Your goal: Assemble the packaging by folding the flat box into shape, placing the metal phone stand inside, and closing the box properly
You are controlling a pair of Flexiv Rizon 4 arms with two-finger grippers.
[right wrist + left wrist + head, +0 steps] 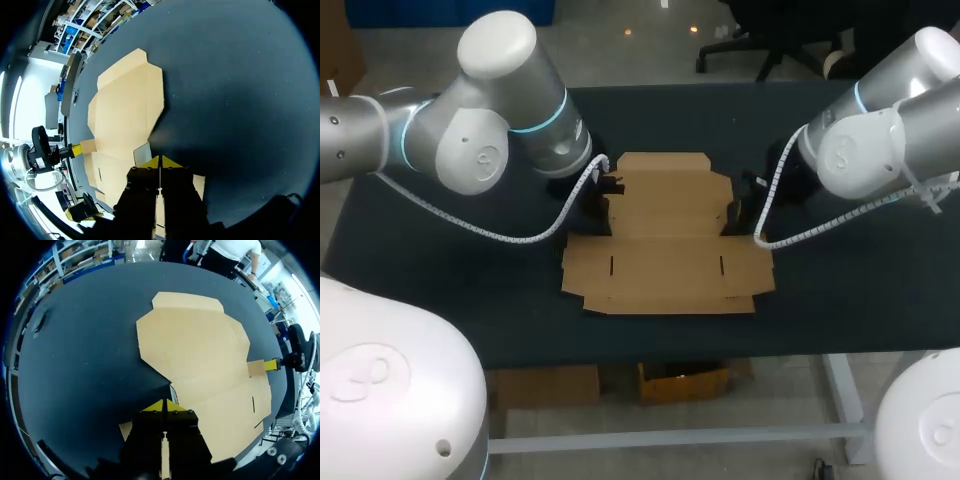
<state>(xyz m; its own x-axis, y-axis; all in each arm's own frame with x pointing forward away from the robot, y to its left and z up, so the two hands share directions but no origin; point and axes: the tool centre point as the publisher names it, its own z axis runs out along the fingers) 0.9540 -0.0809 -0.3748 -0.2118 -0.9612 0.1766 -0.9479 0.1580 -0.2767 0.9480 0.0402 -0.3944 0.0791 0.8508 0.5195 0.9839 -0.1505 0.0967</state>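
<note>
- Dark counter (440,290) fills your head view. The left arm (490,110) comes in over it from the left and the right arm (880,130) from the right.
- You find the flat box (665,265) in the middle of the counter, between the two arms, lying open and unfolded.
- It is plain brown cardboard. The wide panel nearest you has two short slits cut in it and a narrow strip along its near edge. Beyond that lies a narrower, stepped panel, ending in a smaller tab at the far edge.
- Your left hand (164,404) sits at the box's left side, its yellow tips pinched together on a small side flap (89,146). A bit of cardboard shows just beside the fingers.
- Your right hand (159,160) is at the other side, clenched the same way on the opposite flap (255,368).
- From each wrist view you can spot the other hand across the cardboard, a yellow tip meeting a small tan flap that stands up from the sheet.
- The rest of the box lies flat on the counter.
- A white ribbed cable (500,235) droops from the left arm onto the counter near the box's left edge.
- A second cable (820,230) hangs from the right arm, and its loop reaches the box's right side.
- From above, the bulky arm joints partly cover both hands, so you can judge the grip only from the wrist views.
</note>
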